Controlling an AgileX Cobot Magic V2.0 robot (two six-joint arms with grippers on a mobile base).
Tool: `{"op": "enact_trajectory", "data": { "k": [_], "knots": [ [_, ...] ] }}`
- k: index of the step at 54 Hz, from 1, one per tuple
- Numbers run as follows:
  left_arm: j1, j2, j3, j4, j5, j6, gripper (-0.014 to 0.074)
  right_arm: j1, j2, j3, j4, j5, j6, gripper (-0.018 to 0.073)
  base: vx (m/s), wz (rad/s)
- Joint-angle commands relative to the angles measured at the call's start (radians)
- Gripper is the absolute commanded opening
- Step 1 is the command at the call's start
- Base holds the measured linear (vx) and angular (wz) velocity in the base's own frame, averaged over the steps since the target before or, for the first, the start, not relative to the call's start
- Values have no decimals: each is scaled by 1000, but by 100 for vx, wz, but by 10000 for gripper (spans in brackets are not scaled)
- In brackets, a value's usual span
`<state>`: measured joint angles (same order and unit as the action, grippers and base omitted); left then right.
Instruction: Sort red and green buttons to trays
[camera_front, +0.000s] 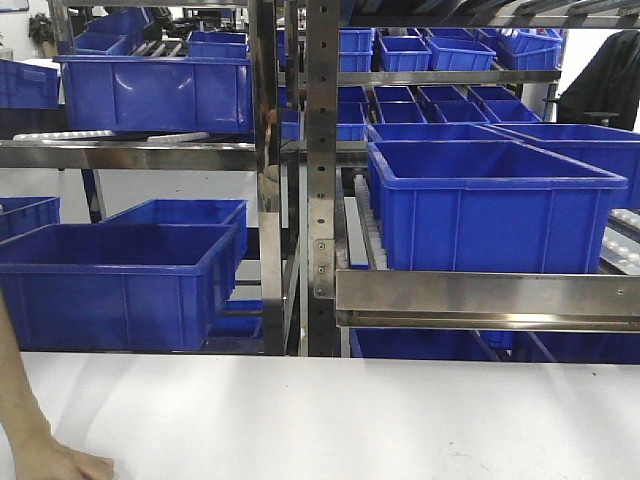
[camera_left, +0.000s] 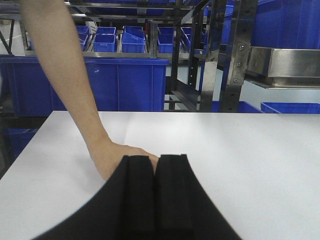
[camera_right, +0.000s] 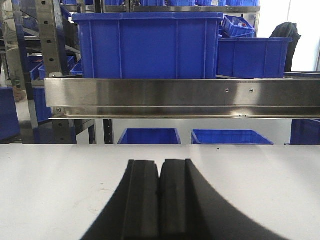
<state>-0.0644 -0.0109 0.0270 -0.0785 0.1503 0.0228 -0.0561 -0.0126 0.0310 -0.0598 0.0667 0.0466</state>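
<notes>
On my screens the light is bright and diffuse, so the matte white table top (camera_front: 400, 420) shows almost no shadows. Even beside the bare human hand (camera_left: 120, 157) I see hardly any. The polished steel shelf rail (camera_right: 175, 97) gives a soft glare, and the glossy deep blue plastic crates (camera_front: 480, 210) carry pale highlights. The pale wall behind the shelves (camera_right: 272, 15) is burned out to plain white. The black left gripper (camera_left: 156, 160) and the black right gripper (camera_right: 160, 164) are close to the lens, soft at their edges and without surface detail.
</notes>
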Motion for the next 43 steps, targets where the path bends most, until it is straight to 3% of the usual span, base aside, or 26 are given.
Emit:
{"op": "enact_trajectory", "data": {
  "k": [1, 43],
  "knots": [
    [2, -14, -26, -8, -86, -6, -6, -5, -10, 13, -1, -79, -1, -9, 0, 1],
    [2, -14, -27, 20, -123, 5, -6, -5, -10, 13, -1, -81, -1, -9, 0, 0]
  ]
}}
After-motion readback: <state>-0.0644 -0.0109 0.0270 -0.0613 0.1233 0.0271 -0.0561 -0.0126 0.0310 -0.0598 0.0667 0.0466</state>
